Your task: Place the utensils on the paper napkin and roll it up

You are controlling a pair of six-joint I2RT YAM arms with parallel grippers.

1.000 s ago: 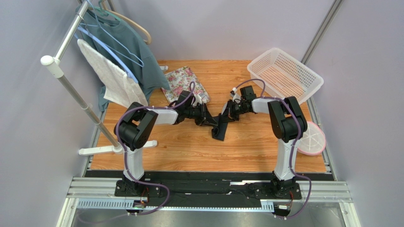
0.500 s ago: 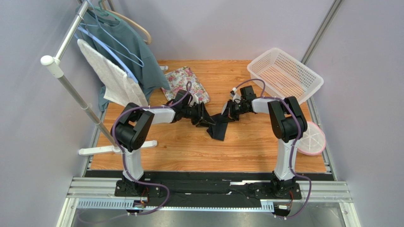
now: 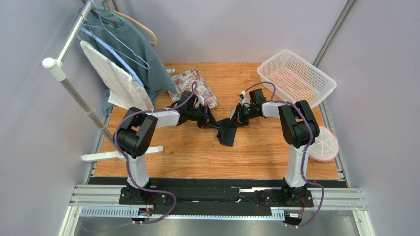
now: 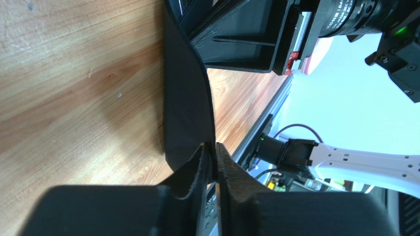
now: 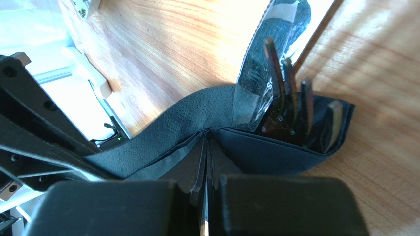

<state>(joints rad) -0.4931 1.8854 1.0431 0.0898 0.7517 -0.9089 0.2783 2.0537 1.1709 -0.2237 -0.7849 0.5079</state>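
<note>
the black paper napkin (image 3: 227, 133) sits bunched between the two arms at the middle of the table (image 3: 197, 152), and from above the utensils cannot be made out in it. the left gripper (image 4: 211, 147) is clamped on one thin edge of the sheet, and the right gripper (image 5: 207, 135) is clenched on a folded edge at the other side. only the right wrist view shows the fork (image 5: 288, 93) tines poking from the fold, dark against the light, with the knife (image 5: 259, 69) beside them, both handles hidden inside.
</note>
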